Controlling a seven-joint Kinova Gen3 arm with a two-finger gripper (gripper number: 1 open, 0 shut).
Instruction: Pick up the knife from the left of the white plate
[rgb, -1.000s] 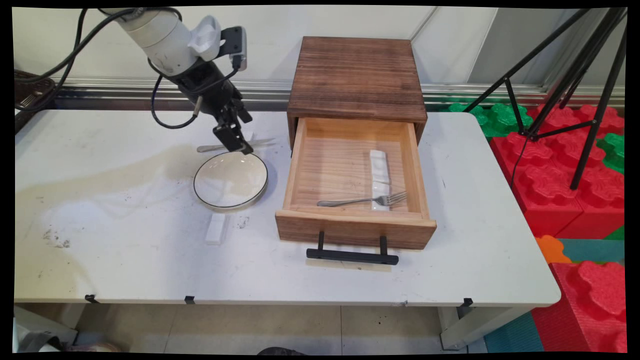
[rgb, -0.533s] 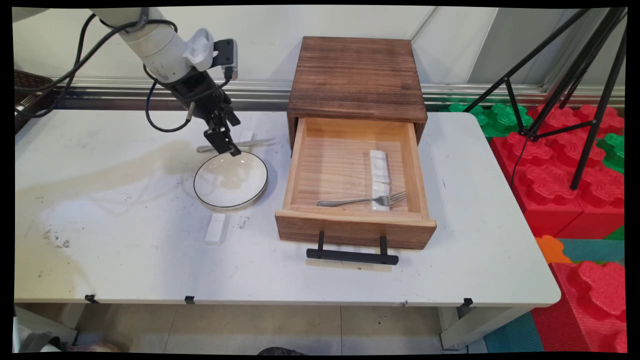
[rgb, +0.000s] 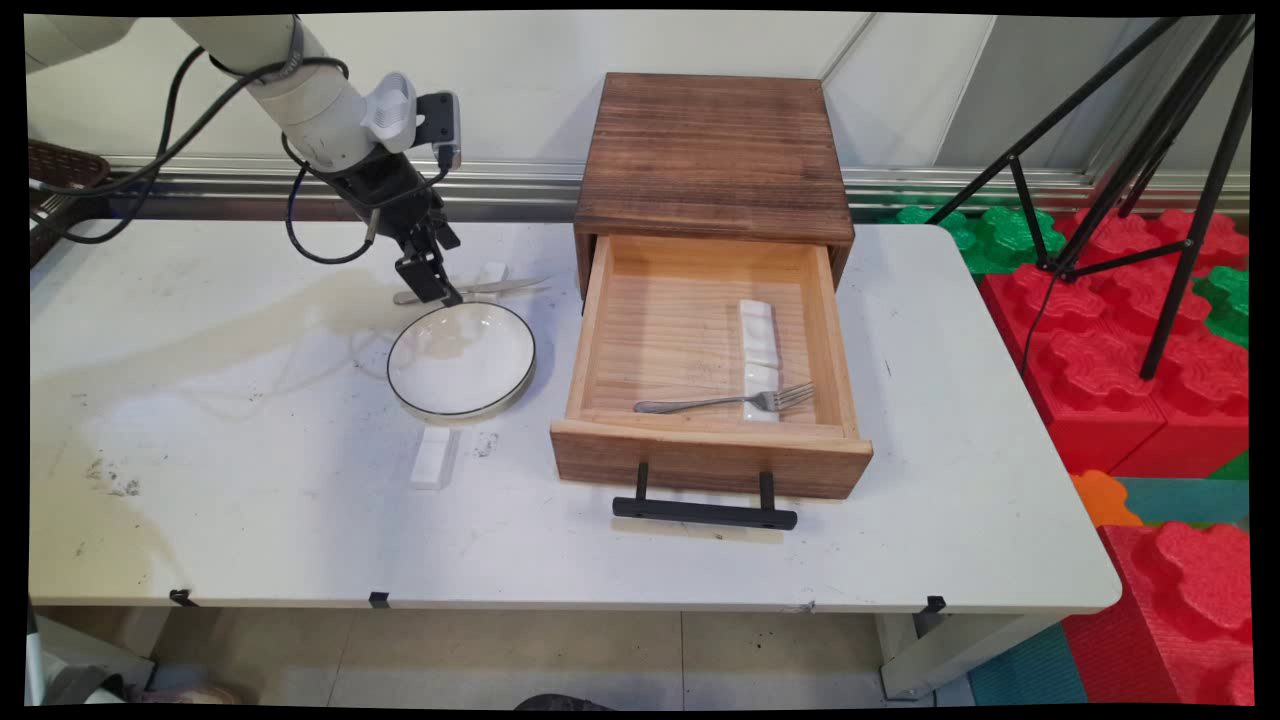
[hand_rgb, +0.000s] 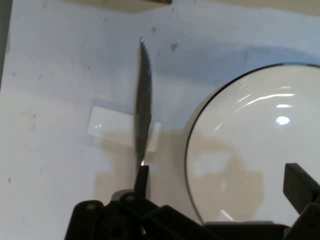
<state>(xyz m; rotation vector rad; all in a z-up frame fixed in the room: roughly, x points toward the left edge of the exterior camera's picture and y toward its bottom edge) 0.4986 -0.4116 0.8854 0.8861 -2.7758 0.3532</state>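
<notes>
The black gripper (rgb: 432, 288) hangs over the table (rgb: 200, 500) at the 12 o'clock edge of the white black-rimmed plate (rgb: 462, 358). In the hand view its jaws stand wide apart with nothing between them but table and plate rim. One finger (hand_rgb: 141, 176) overlaps a table knife (hand_rgb: 143, 100) there, and whether it touches the knife cannot be made out. The other finger (hand_rgb: 300, 186) hangs over the plate (hand_rgb: 250, 150).

The knife (rgb: 500, 285) lies just beyond the plate, at its 12 o'clock. Its serrated blade rests across a small white cutlery rest (rgb: 492, 272). In the main view the gripper covers the middle of the handle; in the hand view the handle disappears behind the finger and linkage. There the plate is cut off at the right and bottom edges, and the rest (hand_rgb: 107, 124) is partly hidden under the blade.

A second white rest (rgb: 432, 458) lies on the table at the plate's 6 o'clock, just apart from it.

At the plate's 3 o'clock a dark wooden box (rgb: 712, 150) has its drawer (rgb: 590, 330) pulled out, black handle (rgb: 705, 512) toward the near edge. Inside, a fork (rgb: 700, 404) lies with its tines over the near end of a third white rest (rgb: 758, 330).

A black tripod (rgb: 1150, 150) and red and green foam blocks (rgb: 1130, 400) stand beyond the table's right end, partly cut off.
</notes>
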